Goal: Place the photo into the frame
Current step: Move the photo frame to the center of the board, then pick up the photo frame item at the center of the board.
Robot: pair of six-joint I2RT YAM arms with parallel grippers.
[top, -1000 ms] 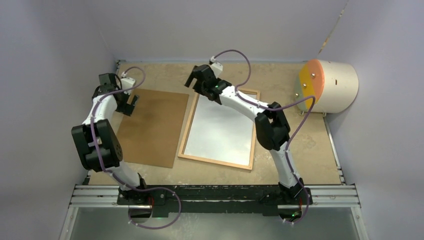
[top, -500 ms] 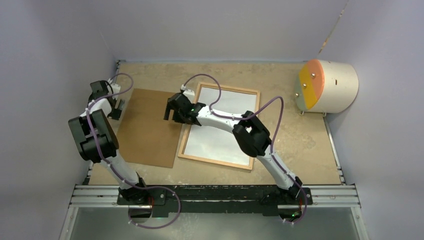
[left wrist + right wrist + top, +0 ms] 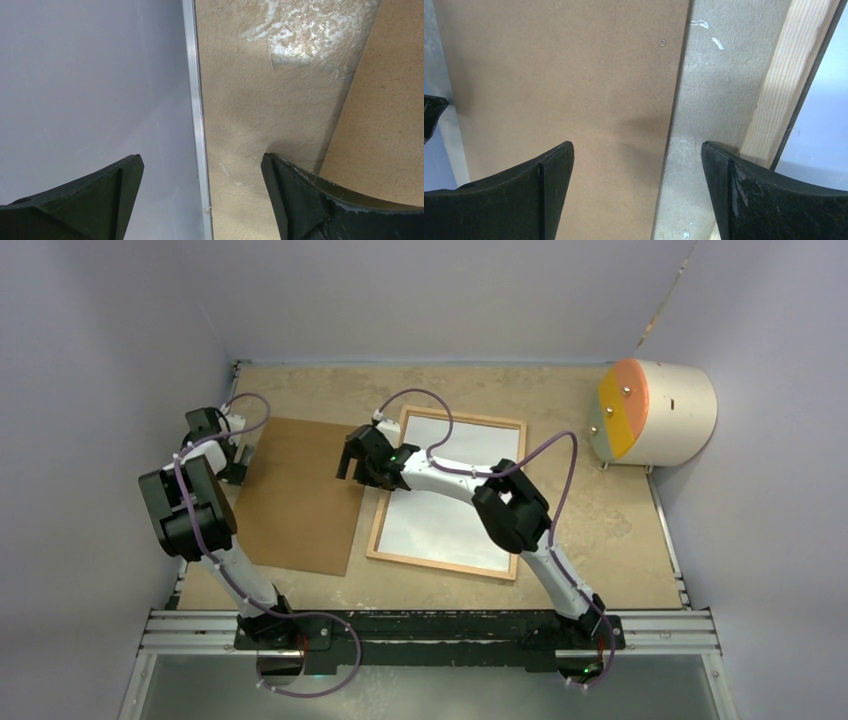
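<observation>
We see both spread: right end effector (image 3: pixel 636 160) over the board's (image 3: pixel 300 495) right long edge, frame (image 3: pixel 781 75) just beside; left end effector (image 3: pixel 202 167) off its left edge.

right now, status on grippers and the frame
Both open, empty: left gripper by left edge of backing board, right gripper over gap between board and frame. Frame lies flat; photo not seen. Right arm crosses over frame.

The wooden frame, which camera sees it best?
The top external view. It shows nearly the whole frame lying flat on the table, with only the right arm crossing over part of it. The right wrist view catches just one wooden strip of the frame. The left wrist view does not show it at all.
</observation>
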